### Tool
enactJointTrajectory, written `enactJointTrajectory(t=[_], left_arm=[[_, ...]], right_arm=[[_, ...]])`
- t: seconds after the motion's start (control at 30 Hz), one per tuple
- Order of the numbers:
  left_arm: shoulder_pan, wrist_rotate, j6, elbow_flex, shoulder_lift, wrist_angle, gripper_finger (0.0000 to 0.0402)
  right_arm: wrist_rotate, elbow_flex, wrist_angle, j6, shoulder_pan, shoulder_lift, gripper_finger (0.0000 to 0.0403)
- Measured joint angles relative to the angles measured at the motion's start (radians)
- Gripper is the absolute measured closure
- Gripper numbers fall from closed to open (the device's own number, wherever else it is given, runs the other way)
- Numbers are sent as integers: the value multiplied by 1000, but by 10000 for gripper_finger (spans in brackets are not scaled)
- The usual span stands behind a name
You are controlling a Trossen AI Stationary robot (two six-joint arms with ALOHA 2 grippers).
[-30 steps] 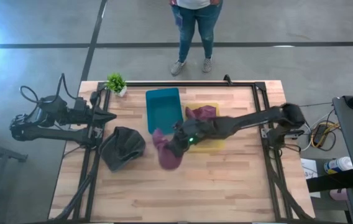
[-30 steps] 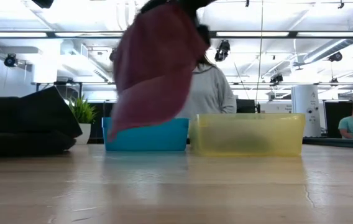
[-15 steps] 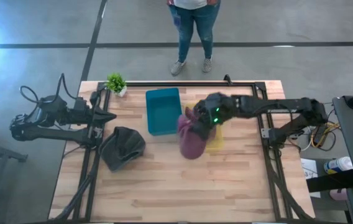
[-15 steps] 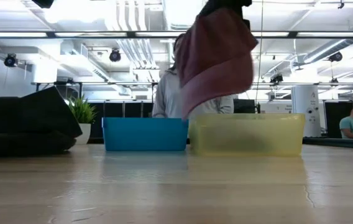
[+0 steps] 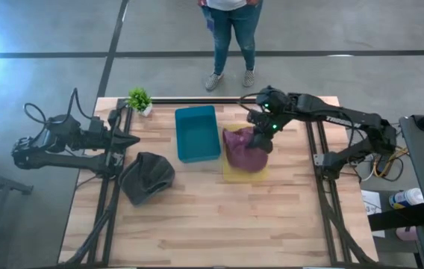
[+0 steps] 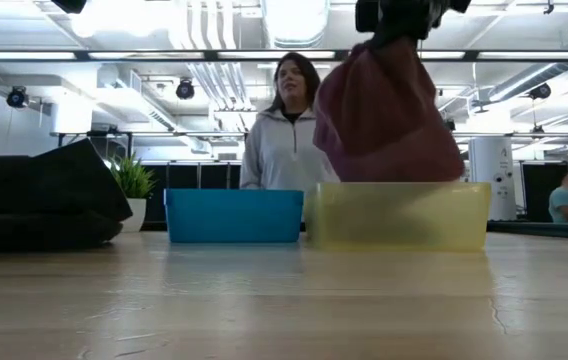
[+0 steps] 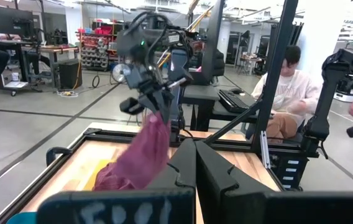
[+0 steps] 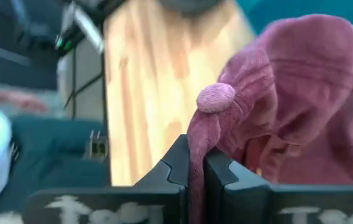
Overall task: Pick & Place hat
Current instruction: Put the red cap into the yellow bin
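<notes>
A maroon hat (image 5: 243, 149) hangs from my right gripper (image 5: 261, 128) over the yellow bin (image 5: 246, 172) just right of the table's middle. In the low view the hat (image 6: 389, 115) reaches down to the rim of the bin (image 6: 399, 215). The right wrist view shows its crown button (image 8: 215, 98) just past the shut fingers. A dark hat (image 5: 148, 178) rests on the table at the left. My left gripper (image 5: 133, 140) waits, shut, at the table's left edge, beside the dark hat. My right gripper pinches a fold of the maroon hat's cloth (image 8: 196, 146) between its two fingers, close to the crown button. The fingers come from above, pointing down. The hat hangs slack below them, its lower end (image 6: 394, 175) at the yellow bin's rim.
A teal bin (image 5: 196, 133) stands just left of the yellow one. A small potted plant (image 5: 139, 99) sits at the far left corner. A person (image 5: 234, 37) stands beyond the far edge. Bare wood stretches across the table's near half.
My right gripper has carried the maroon hat from near the table's middle, in front of the teal bin, a short way to the right, over the yellow bin. The hat has swung along below it and now hangs at the bin's rim.
</notes>
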Motion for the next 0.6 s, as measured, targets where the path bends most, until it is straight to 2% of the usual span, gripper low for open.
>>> enactJointTrajectory(t=[0.27,0.6], left_arm=[[0,0,0,0,0,0,401],[0,0,0,0,0,0,401]], right_arm=[[-106,0,-22,-158,-66,83,394],[-112,-78,-43,-176,-106,145,394]])
